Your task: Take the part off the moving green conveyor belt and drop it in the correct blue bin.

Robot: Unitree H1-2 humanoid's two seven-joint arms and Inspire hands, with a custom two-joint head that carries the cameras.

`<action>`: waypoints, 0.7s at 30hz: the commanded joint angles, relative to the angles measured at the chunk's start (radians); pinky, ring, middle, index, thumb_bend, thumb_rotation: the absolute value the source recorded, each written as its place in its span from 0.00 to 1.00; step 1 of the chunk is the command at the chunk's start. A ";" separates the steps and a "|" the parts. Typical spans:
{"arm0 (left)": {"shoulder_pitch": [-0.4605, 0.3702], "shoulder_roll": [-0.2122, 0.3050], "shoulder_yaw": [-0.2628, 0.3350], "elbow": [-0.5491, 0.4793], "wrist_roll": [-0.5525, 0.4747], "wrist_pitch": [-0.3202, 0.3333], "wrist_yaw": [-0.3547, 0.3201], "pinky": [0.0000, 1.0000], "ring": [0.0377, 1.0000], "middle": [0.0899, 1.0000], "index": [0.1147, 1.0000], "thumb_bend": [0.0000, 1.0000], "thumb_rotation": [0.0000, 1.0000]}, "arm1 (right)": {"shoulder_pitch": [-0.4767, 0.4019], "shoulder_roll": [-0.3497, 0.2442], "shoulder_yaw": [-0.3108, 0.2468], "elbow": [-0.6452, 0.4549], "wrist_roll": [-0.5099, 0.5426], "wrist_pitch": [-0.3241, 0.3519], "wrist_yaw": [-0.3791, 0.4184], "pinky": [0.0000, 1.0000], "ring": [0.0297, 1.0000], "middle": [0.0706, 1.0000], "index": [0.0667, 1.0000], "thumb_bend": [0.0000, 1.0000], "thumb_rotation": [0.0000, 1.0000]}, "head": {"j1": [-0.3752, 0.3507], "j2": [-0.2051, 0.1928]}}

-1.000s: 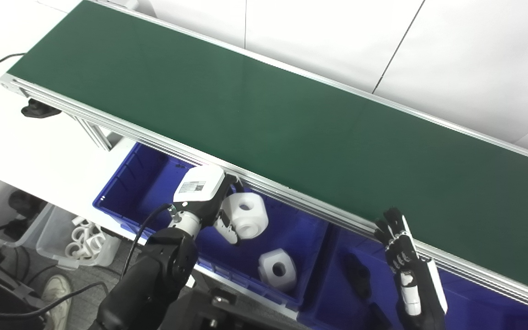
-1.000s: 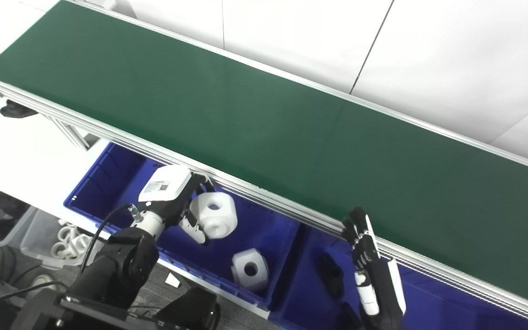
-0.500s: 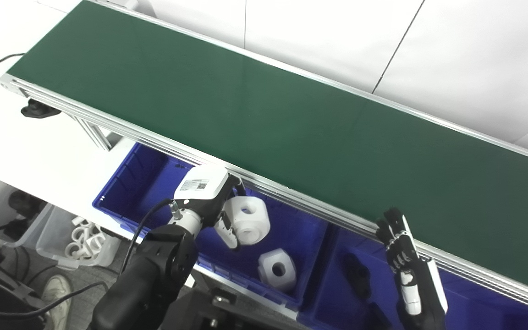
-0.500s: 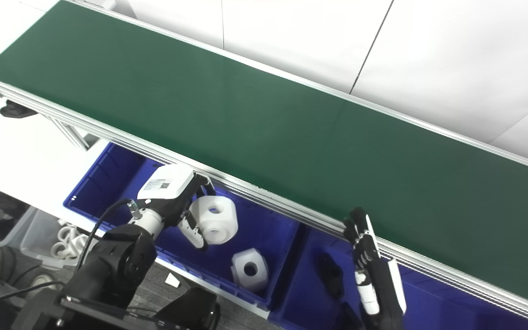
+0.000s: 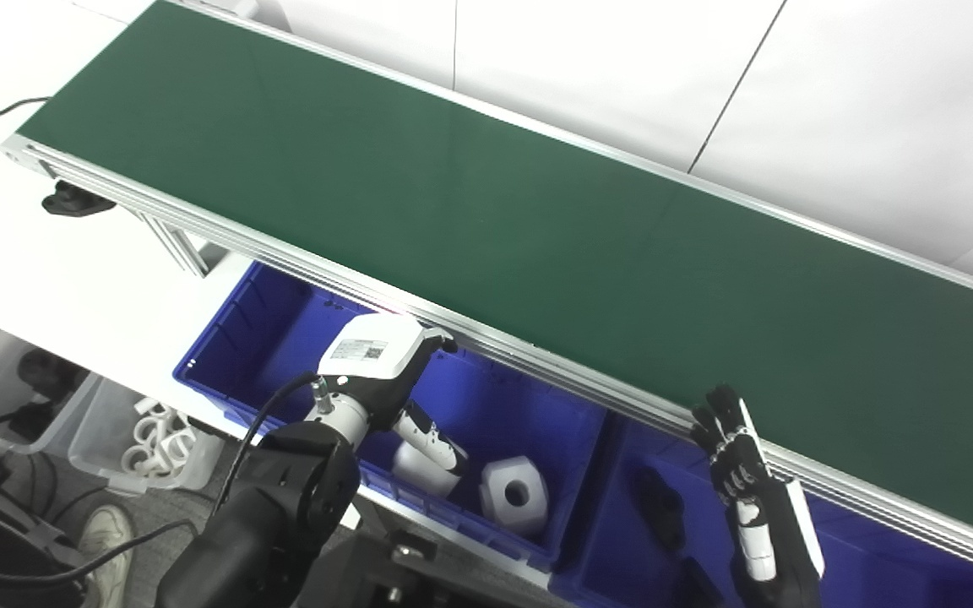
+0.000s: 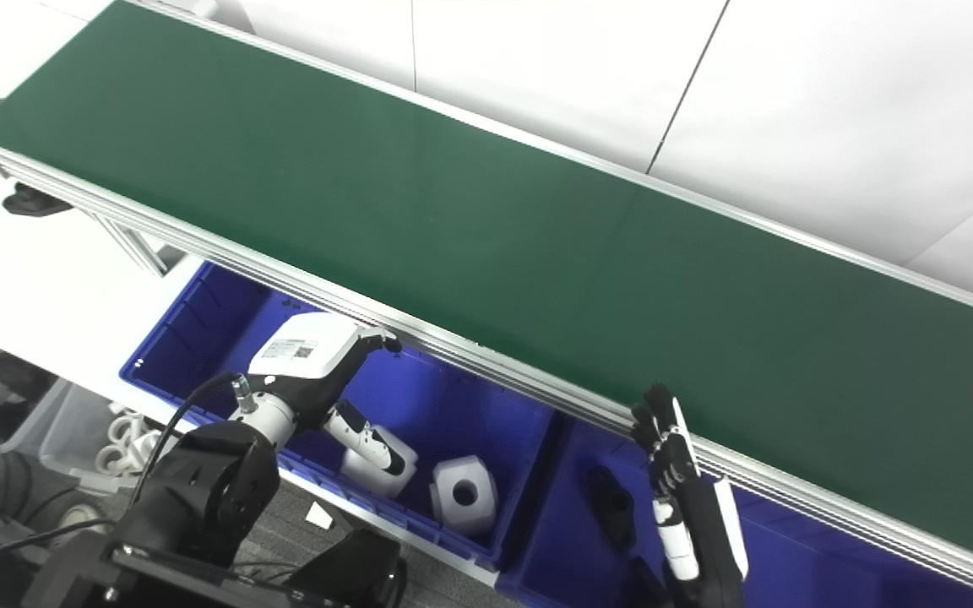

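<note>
My left hand (image 5: 385, 371) hovers over the left blue bin (image 5: 237, 325), open and empty, with fingers spread. A white hexagonal part (image 5: 419, 469) lies in that bin just below the hand, partly hidden by a finger. A second white hexagonal part (image 5: 516, 494) with a centre hole lies beside it. My right hand (image 5: 744, 485) is open, fingers straight and upright, at the near rail of the green conveyor belt (image 5: 486, 219). No part shows on the belt.
A second blue bin (image 5: 622, 473) to the right holds a black part (image 5: 660, 507). The belt's aluminium rail (image 5: 554, 371) overhangs both bins. Clear plastic tubs (image 5: 22, 397) with small parts stand on the floor at the lower left.
My left hand has opened and let go of the white part, which has dropped into the left bin beside the other one. My right hand has not moved.
</note>
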 commanded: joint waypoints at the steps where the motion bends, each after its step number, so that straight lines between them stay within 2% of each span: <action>1: -0.013 -0.008 0.002 -0.073 0.016 -0.025 -0.037 0.74 0.79 0.80 0.78 1.00 0.40 | -0.002 -0.002 -0.008 -0.029 0.010 -0.011 0.015 0.95 0.96 0.98 1.00 0.83 0.93 | -0.003 0.000; 4: -0.018 -0.025 0.011 -0.176 -0.017 -0.023 -0.128 0.70 0.77 0.78 0.77 1.00 0.40 | -0.002 -0.001 -0.008 -0.034 0.005 -0.008 0.012 0.95 0.96 0.98 1.00 0.83 0.93 | -0.016 0.005; 7: -0.061 -0.059 0.044 -0.315 -0.143 0.031 -0.275 0.57 0.70 0.74 0.76 1.00 0.41 | -0.001 0.004 -0.007 -0.034 0.003 -0.004 0.010 0.95 0.96 0.98 1.00 0.84 0.93 | -0.037 0.003; 9: -0.092 -0.111 0.108 -0.384 -0.271 0.063 -0.365 0.56 0.69 0.74 0.75 0.99 0.44 | -0.001 0.008 -0.005 -0.031 -0.001 -0.005 0.007 0.95 0.95 0.98 1.00 0.85 0.93 | -0.064 0.001; 10: -0.109 -0.161 0.168 -0.411 -0.377 0.068 -0.403 0.56 0.69 0.74 0.74 0.99 0.45 | -0.001 0.012 -0.003 -0.029 -0.013 -0.009 0.003 0.95 0.95 0.98 1.00 0.85 0.93 | -0.101 0.000; 11: -0.120 -0.197 0.213 -0.426 -0.447 0.069 -0.431 0.57 0.70 0.74 0.73 0.95 0.45 | -0.001 0.014 -0.002 -0.028 -0.023 -0.012 0.000 0.93 0.94 0.98 1.00 0.85 0.94 | -0.101 0.000; 12: -0.136 -0.252 0.268 -0.430 -0.571 0.069 -0.431 0.58 0.71 0.74 0.73 0.94 0.45 | 0.001 0.017 0.002 -0.028 -0.029 -0.015 0.000 0.93 0.94 0.98 1.00 0.85 0.94 | -0.139 -0.002; 13: -0.149 -0.292 0.308 -0.431 -0.655 0.069 -0.434 0.57 0.66 0.68 0.69 0.92 0.41 | 0.001 0.019 0.004 -0.027 -0.033 -0.016 0.000 0.93 0.94 0.98 1.00 0.84 0.94 | -0.139 -0.002; 14: -0.164 -0.335 0.329 -0.418 -0.764 0.069 -0.403 0.57 0.66 0.68 0.69 0.92 0.41 | 0.003 0.027 0.008 -0.025 -0.044 -0.022 -0.003 0.93 0.94 0.98 1.00 0.84 0.94 | -0.202 -0.010; 15: -0.175 -0.365 0.344 -0.408 -0.837 0.069 -0.383 0.58 0.64 0.66 0.66 0.88 0.36 | 0.004 0.032 0.012 -0.024 -0.052 -0.027 -0.006 0.93 0.95 0.98 1.00 0.83 0.95 | -0.202 -0.010; 16: -0.178 -0.396 0.336 -0.379 -0.911 0.049 -0.330 0.58 0.64 0.65 0.65 0.87 0.34 | 0.007 0.039 0.017 -0.020 -0.069 -0.028 -0.010 0.92 0.95 0.99 1.00 0.82 0.95 | -0.249 -0.023; 17: -0.179 -0.417 0.329 -0.358 -0.962 0.033 -0.292 0.56 0.60 0.61 0.61 0.82 0.30 | 0.008 0.043 0.020 -0.017 -0.080 -0.029 -0.014 0.93 0.95 0.99 1.00 0.83 0.97 | -0.249 -0.023; 19: -0.151 -0.425 0.294 -0.244 -1.004 -0.158 -0.189 0.53 0.56 0.57 0.56 0.78 0.28 | 0.014 0.061 0.032 0.003 -0.110 -0.040 -0.024 0.95 0.97 1.00 1.00 0.82 0.97 | -0.331 -0.057; 20: -0.135 -0.410 0.270 -0.178 -0.993 -0.275 -0.134 0.51 0.55 0.55 0.54 0.76 0.30 | 0.015 0.069 0.036 0.013 -0.116 -0.049 -0.027 0.97 0.99 1.00 1.00 0.81 0.97 | -0.338 -0.061; 21: -0.117 -0.385 0.247 -0.104 -0.970 -0.401 -0.072 0.49 0.54 0.54 0.53 0.74 0.29 | 0.017 0.080 0.040 0.027 -0.124 -0.057 -0.031 0.98 0.99 1.00 1.00 0.80 0.96 | -0.373 -0.083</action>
